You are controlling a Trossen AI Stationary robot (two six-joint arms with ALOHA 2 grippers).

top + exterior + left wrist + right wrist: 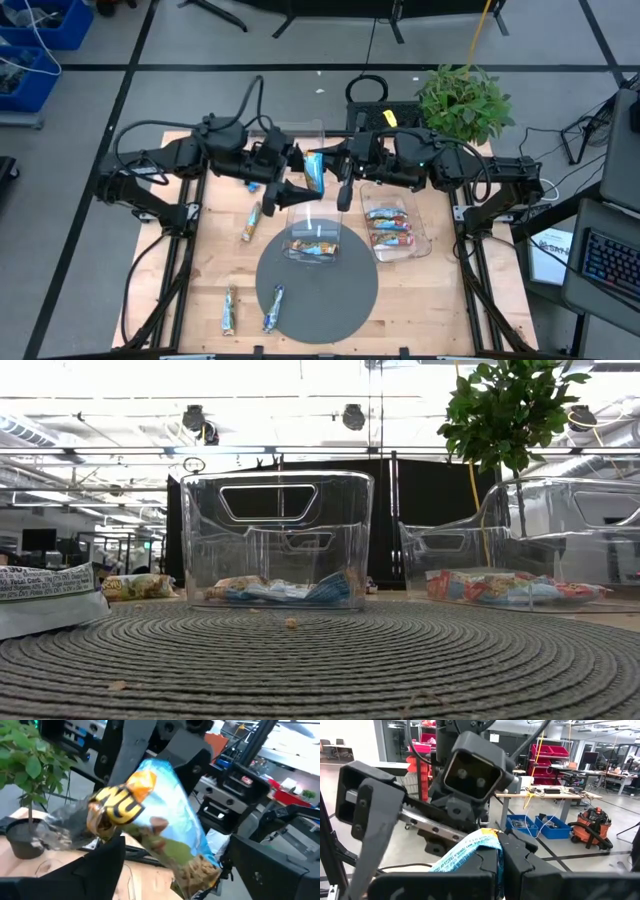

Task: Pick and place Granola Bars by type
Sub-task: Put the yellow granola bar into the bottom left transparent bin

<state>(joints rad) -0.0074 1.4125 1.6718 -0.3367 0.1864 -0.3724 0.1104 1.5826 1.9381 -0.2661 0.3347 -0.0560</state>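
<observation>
Blue bar, label unreadable, clamped in right hand w/ left hand fingers apart beside it.

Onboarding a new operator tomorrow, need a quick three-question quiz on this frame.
1. True or false: the left gripper has its fingers shut on the blue bar.
2. The clear bin on the grey mat holds: A) red-marked bars B) blue-marked bars C) nothing.
3. What holds the blue bar, and is it resting on the table?
Key: 1 false, the left fingers stand open beside it. 2 B. 3 the right gripper, shut on it, up in the air between the two arms.
</observation>
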